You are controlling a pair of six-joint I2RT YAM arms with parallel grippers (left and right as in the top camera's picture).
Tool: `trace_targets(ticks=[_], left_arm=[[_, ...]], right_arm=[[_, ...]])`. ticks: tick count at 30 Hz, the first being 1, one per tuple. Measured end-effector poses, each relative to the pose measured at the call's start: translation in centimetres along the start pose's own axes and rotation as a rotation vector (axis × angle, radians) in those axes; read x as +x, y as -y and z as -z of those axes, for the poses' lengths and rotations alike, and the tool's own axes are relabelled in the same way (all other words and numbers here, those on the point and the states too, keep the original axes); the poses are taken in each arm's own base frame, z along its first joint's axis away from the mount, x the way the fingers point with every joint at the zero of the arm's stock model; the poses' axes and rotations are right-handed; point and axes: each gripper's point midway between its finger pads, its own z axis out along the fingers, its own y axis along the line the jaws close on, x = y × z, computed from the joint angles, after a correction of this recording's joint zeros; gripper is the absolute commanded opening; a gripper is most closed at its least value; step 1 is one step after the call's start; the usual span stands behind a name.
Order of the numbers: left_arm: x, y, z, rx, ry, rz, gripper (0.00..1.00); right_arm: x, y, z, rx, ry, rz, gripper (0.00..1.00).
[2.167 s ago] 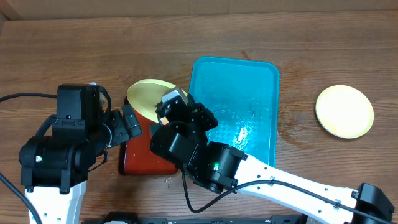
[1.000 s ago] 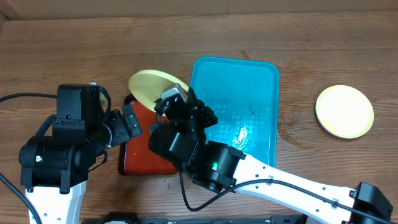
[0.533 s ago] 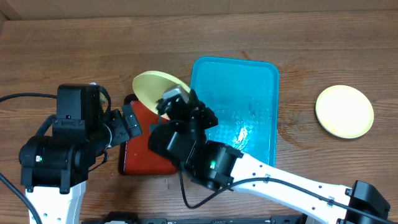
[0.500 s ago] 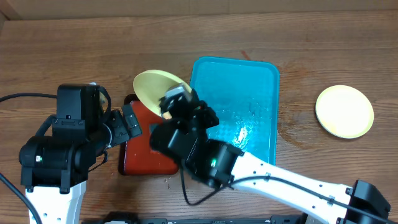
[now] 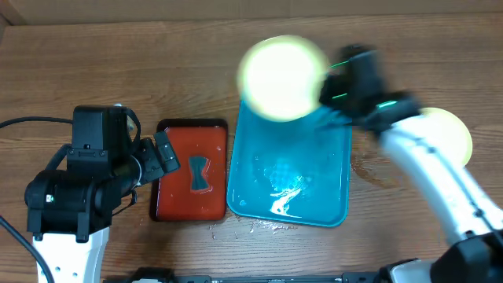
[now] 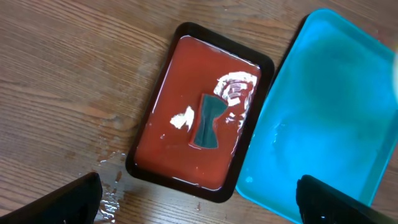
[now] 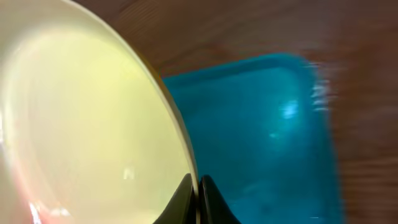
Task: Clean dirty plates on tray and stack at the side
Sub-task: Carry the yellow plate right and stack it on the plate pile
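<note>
1. Table (image 5: 94, 55) – wood, with wet spots along the lower centre of the overhead view, just below the tray.
2. Tray (image 5: 330, 189) – turquoise, centre of the overhead view, no plates on it, a film of water glinting in its lower half. Judged: the washing part is largely done and the step in hand is carrying a plate to the stack.
3. Red tray (image 5: 177, 196) – just left of the turquoise one, their edges touching or nearly so. It holds liquid and a dark bow-tie piece (image 6: 208, 122) at its middle.
4. Yellow-green plate (image 5: 281, 77) – in the air at upper centre, over the tray's top edge, blurred. A faint pinkish tinge shows at lower left of the right wrist view; stain or reflection, cannot tell.
5. Second plate (image 5: 454, 134) – flat on the wood at far right, partly behind the right arm. Judged to be the stack base.
6. Right gripper (image 7: 199, 198) – clenched on the yellow-green plate's rim, a thin edge pinch, plate tilted.
   - To do it well: slow before the second plate, level the plate, centre it, lower until it nests, then release. A wet rim may slip under a fast swing.
7. Left gripper (image 6: 205, 202) – fingers spread wide, holding nothing, above the red tray; best kept clear.
</note>
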Motion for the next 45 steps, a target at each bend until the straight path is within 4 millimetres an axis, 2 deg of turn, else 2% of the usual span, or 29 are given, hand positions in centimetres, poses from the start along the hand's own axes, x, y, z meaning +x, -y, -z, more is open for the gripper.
trace_targets(ticks=[2, 4, 5, 7, 10, 14, 18, 19, 20, 22, 23, 26, 28, 30, 31, 34, 35, 36, 37, 38, 39, 40, 41, 45], left_arm=[[0.0, 0.0, 0.0, -0.001, -0.001, 0.000, 1.00], [0.0, 0.0, -0.1, -0.002, -0.004, 0.000, 1.00], [0.0, 0.0, -0.2, -0.003, -0.005, 0.000, 1.00], [0.0, 0.0, -0.2, -0.004, -0.008, 0.000, 1.00], [0.0, 0.0, -0.3, -0.006, -0.012, -0.001, 1.00], [-0.1, 0.0, -0.5, -0.008, -0.016, -0.001, 1.00], [-0.1, 0.1, -0.6, -0.011, -0.021, -0.001, 1.00], [-0.1, 0.1, -0.7, -0.011, -0.022, -0.001, 1.00], [-0.1, 0.1, -0.7, -0.012, -0.023, -0.001, 1.00], [-0.1, 0.1, -0.8, -0.014, -0.027, -0.001, 1.00], [-0.1, 0.1, -0.8, -0.014, -0.028, -0.001, 1.00], [-0.1, 0.1, -0.9, -0.016, -0.031, -0.001, 1.00], [-0.1, 0.1, -1.0, -0.017, -0.033, -0.002, 1.00], [-0.1, 0.1, -1.0, -0.018, -0.035, -0.002, 1.00], [-0.1, 0.1, -1.1, -0.019, -0.037, -0.002, 1.00], [-0.1, 0.1, -1.3, -0.022, -0.042, -0.002, 1.00], [-0.1, 0.1, -1.3, -0.022, -0.044, -0.002, 1.00], [-0.1, 0.1, -1.4, -0.024, -0.046, -0.002, 1.00], [-0.1, 0.1, -1.5, -0.025, -0.050, -0.002, 1.00], [-0.1, 0.1, -1.5, -0.026, -0.051, -0.002, 1.00], [-0.1, 0.1, -1.6, -0.028, -0.054, -0.002, 1.00], [-0.1, 0.1, -1.7, -0.029, -0.056, -0.003, 1.00], [-0.1, 0.2, -1.7, -0.030, -0.058, -0.003, 1.00], [-0.1, 0.2, -2.1, -0.036, -0.069, -0.003, 1.00]], right_arm=[[-2.5, 5.9, 1.2, 0.056, -0.002, -0.163, 0.04], [-4.0, 12.8, 2.9, 0.137, 0.003, -0.341, 0.04], [-4.3, 16.3, 3.9, 0.178, 0.005, -0.429, 0.04], [-4.3, 21.5, 5.7, 0.239, 0.010, -0.571, 0.04], [-3.2, 27.5, 7.3, 0.308, -0.001, -0.723, 0.04], [-1.4, 32.5, 7.0, 0.400, -0.044, -0.818, 0.04], [0.5, 34.7, 4.9, 0.465, -0.128, -0.844, 0.04], [1.1, 35.0, 4.3, 0.477, -0.153, -0.848, 0.10], [1.4, 35.3, 4.0, 0.486, -0.169, -0.854, 0.38], [1.9, 35.3, 3.6, 0.492, -0.194, -0.849, 0.56], [2.0, 35.1, 3.5, 0.490, -0.200, -0.846, 0.59], [1.9, 34.2, 3.6, 0.458, -0.213, -0.829, 0.60], [1.4, 33.0, 3.8, 0.413, -0.207, -0.801, 0.59], [0.2, 30.5, 4.6, 0.336, -0.179, -0.749, 0.60], [-0.6, 28.7, 5.2, 0.288, -0.156, -0.705, 0.59], [-2.7, 21.2, 8.0, 0.139, -0.076, -0.493, 0.59], [-2.8, 17.8, 9.3, 0.083, -0.049, -0.386, 0.60], [-2.7, 15.7, 10.2, 0.047, -0.036, -0.322, 0.61], [-2.4, 12.4, 11.4, -0.009, -0.017, -0.220, 0.64], [-1.7, 9.5, 12.7, -0.065, -0.002, -0.129, 0.89], [-0.9, 6.8, 13.8, -0.120, 0.007, -0.049, 1.00], [0.3, 4.2, 15.1, -0.176, 0.016, 0.044, 1.00], [1.2, 2.5, 16.0, -0.218, 0.021, 0.106, 1.00], [5.1, -2.9, 18.7, -0.366, 0.007, 0.304, 1.00]])
